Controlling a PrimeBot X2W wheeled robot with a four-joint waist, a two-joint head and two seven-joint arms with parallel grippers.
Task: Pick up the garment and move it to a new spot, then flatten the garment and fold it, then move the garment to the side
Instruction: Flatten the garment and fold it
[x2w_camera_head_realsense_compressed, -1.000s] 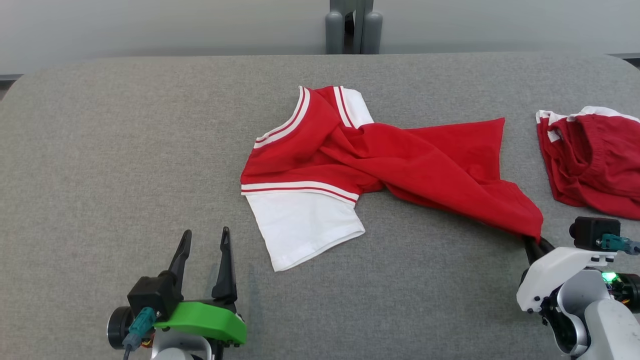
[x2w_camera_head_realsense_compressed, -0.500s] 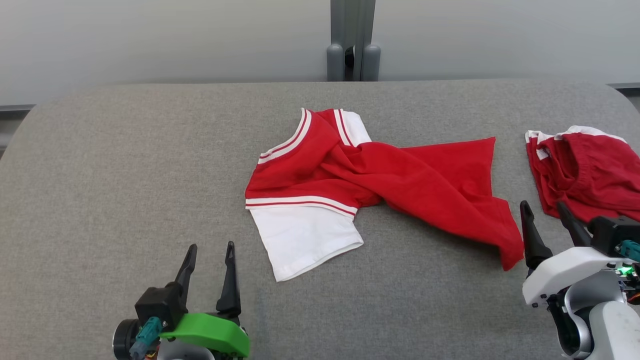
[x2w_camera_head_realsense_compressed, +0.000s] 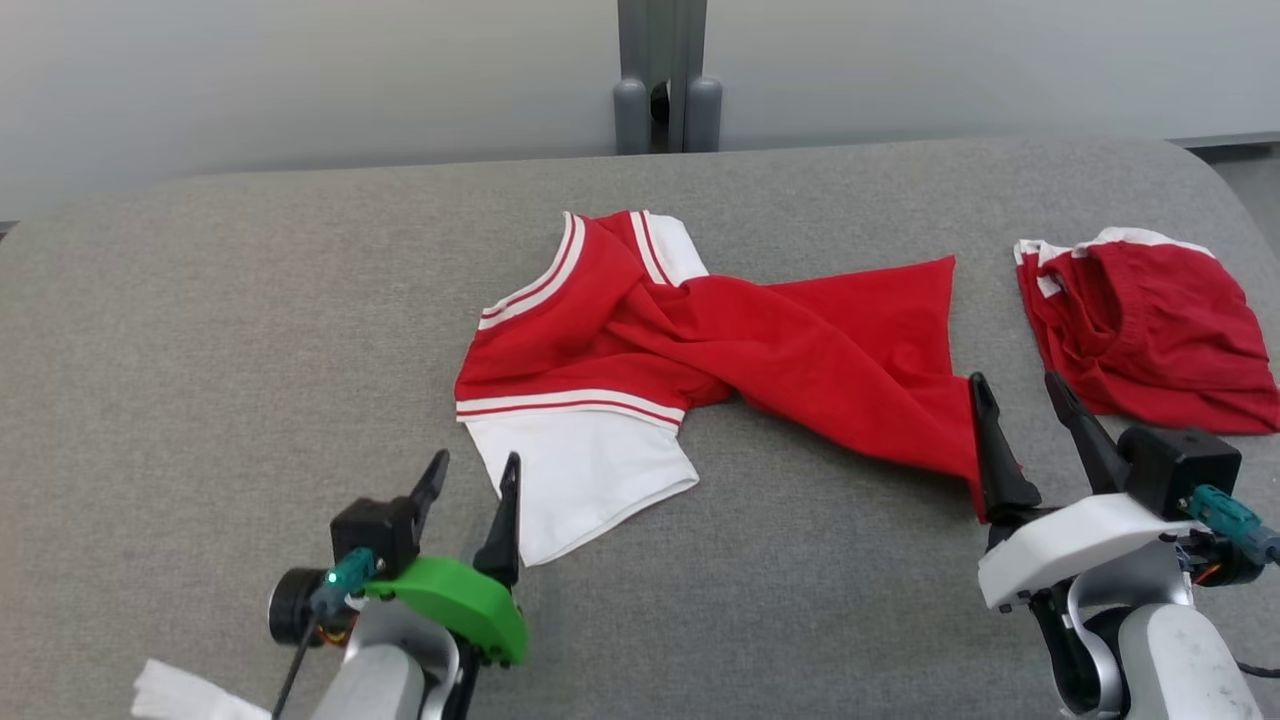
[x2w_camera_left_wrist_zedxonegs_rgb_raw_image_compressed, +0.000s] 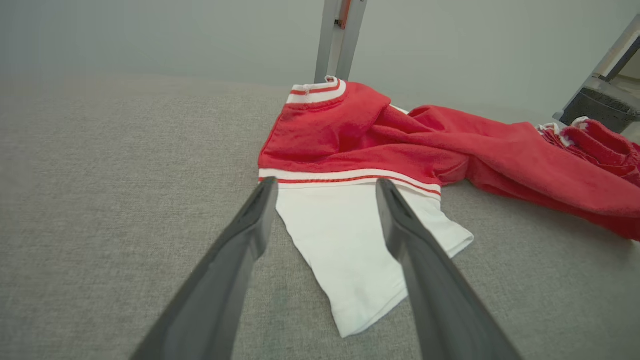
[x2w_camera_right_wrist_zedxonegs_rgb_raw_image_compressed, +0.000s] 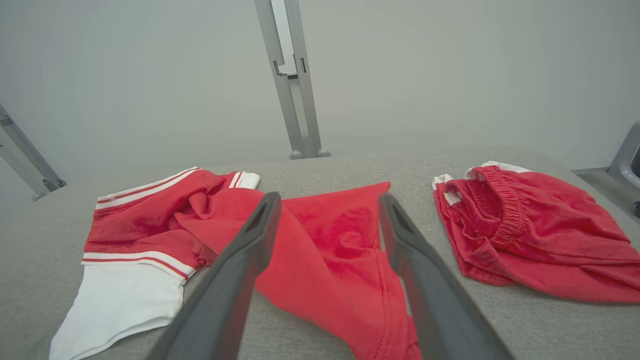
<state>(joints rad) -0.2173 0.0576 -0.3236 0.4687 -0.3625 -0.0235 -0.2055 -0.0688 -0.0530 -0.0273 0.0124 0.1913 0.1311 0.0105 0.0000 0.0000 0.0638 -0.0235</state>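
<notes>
Now, start at your left. The left gripper (x2w_camera_head_realsense_compressed: 476, 460) hangs low over the table (x2w_camera_head_realsense_compressed: 200, 380) with its jaws apart and nothing between them. Its right finger sits just beside the near edge of the white sleeve (x2w_camera_head_realsense_compressed: 580, 470), and in the left wrist view the two fingers frame that sleeve. I read that as a line-up for a pinch there, since the sleeve is the one flat, free corner on this side.

Move to the middle and you have the shirt (x2w_camera_head_realsense_compressed: 760, 350). It lies on the table, gripped by nobody. The striped collar end is towards the left, and the red body is wrung across itself and trails off to the right. That twist is why it can't be folded yet, so flattening looks like the step in hand.

Follow the red tail down and right to its hem corner, which ends below the left finger of the right gripper (x2w_camera_head_realsense_compressed: 1015, 380). Those jaws also stand wide and hold nothing. You can't tell from these views whether the finger touches the cloth.

Further right, across a strip of bare table, the shorts (x2w_camera_head_realsense_compressed: 1140, 320) lie bunched. Keep your right jaws off them when you reach for the hem.
</notes>
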